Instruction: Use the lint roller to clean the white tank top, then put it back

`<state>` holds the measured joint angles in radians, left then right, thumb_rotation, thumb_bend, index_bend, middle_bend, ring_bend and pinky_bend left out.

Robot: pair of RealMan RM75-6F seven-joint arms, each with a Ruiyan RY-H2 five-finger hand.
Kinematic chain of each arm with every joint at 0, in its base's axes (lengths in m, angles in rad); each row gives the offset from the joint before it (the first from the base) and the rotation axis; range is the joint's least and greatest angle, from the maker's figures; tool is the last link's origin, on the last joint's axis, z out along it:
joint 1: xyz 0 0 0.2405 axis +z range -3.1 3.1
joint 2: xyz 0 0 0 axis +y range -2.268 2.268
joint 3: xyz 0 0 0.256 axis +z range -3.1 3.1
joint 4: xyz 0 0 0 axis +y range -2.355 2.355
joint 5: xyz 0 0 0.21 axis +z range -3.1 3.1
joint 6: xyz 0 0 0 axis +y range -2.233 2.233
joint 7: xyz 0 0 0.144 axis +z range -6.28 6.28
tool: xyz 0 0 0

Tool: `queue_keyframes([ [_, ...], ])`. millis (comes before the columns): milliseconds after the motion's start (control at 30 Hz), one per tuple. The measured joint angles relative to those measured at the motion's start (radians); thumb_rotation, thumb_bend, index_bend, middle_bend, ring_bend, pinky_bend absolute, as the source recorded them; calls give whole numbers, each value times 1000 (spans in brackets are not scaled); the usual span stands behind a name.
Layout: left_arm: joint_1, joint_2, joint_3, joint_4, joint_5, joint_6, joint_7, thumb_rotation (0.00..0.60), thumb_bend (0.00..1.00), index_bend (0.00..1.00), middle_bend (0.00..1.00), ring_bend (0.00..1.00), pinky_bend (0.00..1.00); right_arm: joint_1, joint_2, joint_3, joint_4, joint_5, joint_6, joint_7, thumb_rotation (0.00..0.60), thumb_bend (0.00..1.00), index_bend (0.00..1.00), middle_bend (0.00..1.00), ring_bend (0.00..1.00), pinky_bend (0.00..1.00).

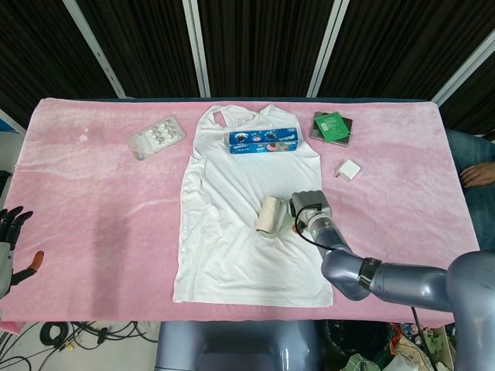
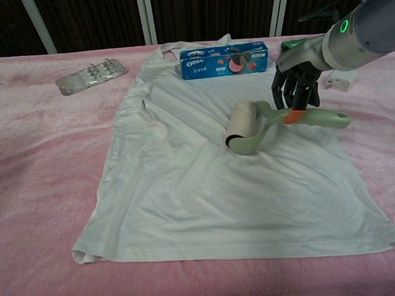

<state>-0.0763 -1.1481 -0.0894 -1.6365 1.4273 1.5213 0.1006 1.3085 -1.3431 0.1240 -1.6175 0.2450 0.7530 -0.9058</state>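
Roller (image 2: 245, 127): lies on the tank top, right of its middle; the tan drum rests on the cloth and the pale green handle runs off to the right, over the top's right edge.
Roller in head view (image 1: 271, 216): the drum sits just left of the right hand, on the white cloth.
Right hand (image 2: 297, 87): comes down on the handle from above; the dark fingers (image 2: 290, 95) are curled over the handle's near end, next to the orange patch, and hold it there.
Roller relative to the fingers: the drum lies to the left of them and lower in the chest view; the free end of the handle sticks out to their right, past the grip.
Left hand (image 1: 9, 247): at the far left edge of the head view, off the surface, fingers apart and holding nothing.
Tank top (image 2: 207, 188): spread flat on the pink surface (image 2: 30, 173), neck away from the robot, creased along its left side.
Cookie box (image 2: 224, 60): blue, lying across the top's chest, well apart from the roller.
Blister pack (image 2: 91, 75): on the pink cloth left of the top's shoulder.
Green packet (image 1: 332, 127): on a dark pad right of the top.
White block (image 1: 349, 169): small, near the green packet, on bare pink cloth.
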Motion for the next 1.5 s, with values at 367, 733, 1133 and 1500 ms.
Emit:
queue_keyframes([
  [367,-1,1,1,0,2,-1,-1,600,318,149,85,36,0,69,-58,14,66,61,-46,0,600,592,920,725,681,446],
  [733,-1,1,-1,3,-2,-3,-6,600,317,149,85,36,0,110,-123,31,119,61,-67,22,600,591,920,725,681,446],
  [1133,-2,3,0,3,-1,-5,-9,600,318,149,85,36,0,138,-107,-14,115,93,-50,6,600,592,920,726,682,446],
  [1500,0,2,0,3,-1,-1,-6,600,318,149,85,36,0,133,-33,-92,58,130,-40,-25,600,597,920,726,681,446],
])
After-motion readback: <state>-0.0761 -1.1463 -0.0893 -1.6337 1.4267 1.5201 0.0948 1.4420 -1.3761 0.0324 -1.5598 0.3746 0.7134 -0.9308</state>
